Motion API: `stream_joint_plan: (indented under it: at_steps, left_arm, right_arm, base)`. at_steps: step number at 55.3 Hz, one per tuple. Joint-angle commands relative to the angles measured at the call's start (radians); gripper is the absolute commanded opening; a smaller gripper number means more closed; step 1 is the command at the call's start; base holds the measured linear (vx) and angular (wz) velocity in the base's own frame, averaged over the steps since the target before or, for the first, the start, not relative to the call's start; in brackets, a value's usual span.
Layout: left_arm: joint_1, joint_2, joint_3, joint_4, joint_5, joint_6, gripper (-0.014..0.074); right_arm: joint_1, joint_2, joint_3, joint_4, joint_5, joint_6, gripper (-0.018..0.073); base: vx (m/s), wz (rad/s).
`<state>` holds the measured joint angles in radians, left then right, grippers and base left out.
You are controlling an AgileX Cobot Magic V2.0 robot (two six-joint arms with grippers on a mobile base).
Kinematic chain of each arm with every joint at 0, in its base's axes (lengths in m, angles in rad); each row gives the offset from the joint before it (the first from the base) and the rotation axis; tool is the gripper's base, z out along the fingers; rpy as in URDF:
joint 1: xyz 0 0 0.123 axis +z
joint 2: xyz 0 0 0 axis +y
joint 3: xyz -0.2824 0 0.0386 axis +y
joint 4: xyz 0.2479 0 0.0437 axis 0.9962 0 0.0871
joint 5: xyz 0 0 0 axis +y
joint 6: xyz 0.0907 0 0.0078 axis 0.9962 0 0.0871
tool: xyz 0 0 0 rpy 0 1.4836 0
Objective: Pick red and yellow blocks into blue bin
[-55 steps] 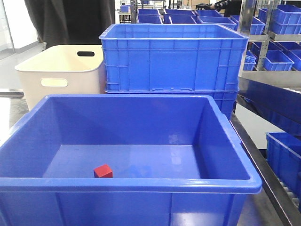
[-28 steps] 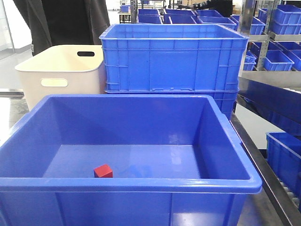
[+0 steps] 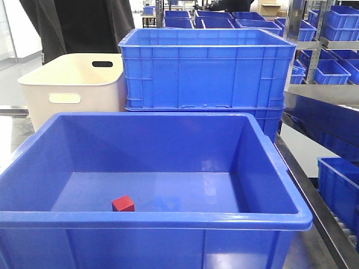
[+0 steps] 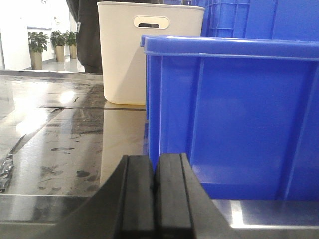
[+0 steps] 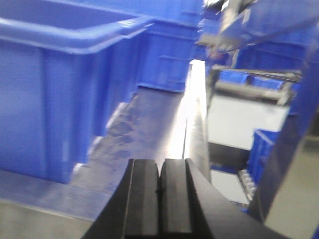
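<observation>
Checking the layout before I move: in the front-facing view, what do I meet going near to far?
Near rim of the blue bin → red cube on its floor → cream bin and ribbed blue crate, about level → far blue crates.

A small plain red cube (image 3: 123, 203) rests flat on the floor of the large blue bin (image 3: 168, 219), at about 7 o'clock of the interior, close to the near wall. The wide rectangular tub, smooth sloping walls under a thick rolled rim, sits upright. No yellow brick is in view.
</observation>
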<state>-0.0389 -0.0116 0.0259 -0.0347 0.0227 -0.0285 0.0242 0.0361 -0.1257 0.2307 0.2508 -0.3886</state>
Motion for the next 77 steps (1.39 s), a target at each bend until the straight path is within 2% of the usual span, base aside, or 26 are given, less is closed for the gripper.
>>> stream_joint_plan:
  at_steps: [1, 11, 28, 31, 36, 42, 47, 56, 66, 77]
  left_arm:
    - [0.002, -0.017, -0.016, -0.006, -0.089, -0.008, -0.0001]
    - [0.002, -0.017, -0.016, -0.006, -0.089, -0.008, -0.0001]
    - [0.002, -0.017, -0.016, -0.006, -0.089, -0.008, -0.0001]
    - [0.002, -0.017, -0.016, -0.006, -0.089, -0.008, 0.0]
    - [0.002, -0.017, -0.016, -0.006, -0.089, -0.008, 0.0]
    - [0.002, -0.017, -0.016, -0.006, -0.089, -0.008, 0.0]
    - [0.002, -0.017, -0.016, -0.006, -0.089, -0.008, 0.0]
    - [0.002, -0.017, -0.016, -0.006, -0.089, -0.008, 0.0]
    - [0.002, -0.017, -0.016, -0.006, -0.089, -0.008, 0.0]
    - [0.002, -0.017, -0.016, -0.006, -0.089, -0.008, 0.0]
  right_arm:
    - [-0.013, -0.039, 0.06, 0.009, -0.176, -0.006, -0.0011]
    - [-0.014, -0.056, 0.165, 0.014, -0.307, -0.006, -0.0011]
    - [-0.014, -0.059, 0.164, 0.002, -0.317, -0.002, -0.0011]
    - [-0.014, -0.059, 0.164, -0.051, -0.335, 0.044, -0.0011]
    - [-0.015, -0.059, 0.164, -0.214, -0.353, 0.217, -0.0011]
    - [-0.015, -0.059, 0.164, -0.309, -0.372, 0.346, -0.0011]
    - [-0.019, -0.059, 0.164, -0.293, -0.381, 0.366, -0.0011]
    - [-0.075, -0.06, 0.164, -0.261, -0.384, 0.366, -0.0011]
    - [-0.044, -0.06, 0.164, -0.277, -0.363, 0.366, -0.0011]
    - [-0.045, -0.06, 0.164, -0.288, -0.351, 0.367, -0.0011]
  base:
    - [0.0, 0.0]
    - [0.0, 0.0]
    - [0.0, 0.0]
    - [0.0, 0.0]
    - [0.0, 0.0]
    - [0.0, 0.0]
    - [0.0, 0.0]
    - [0.0, 0.0]
    - [0.0, 0.0]
    - [0.0, 0.0]
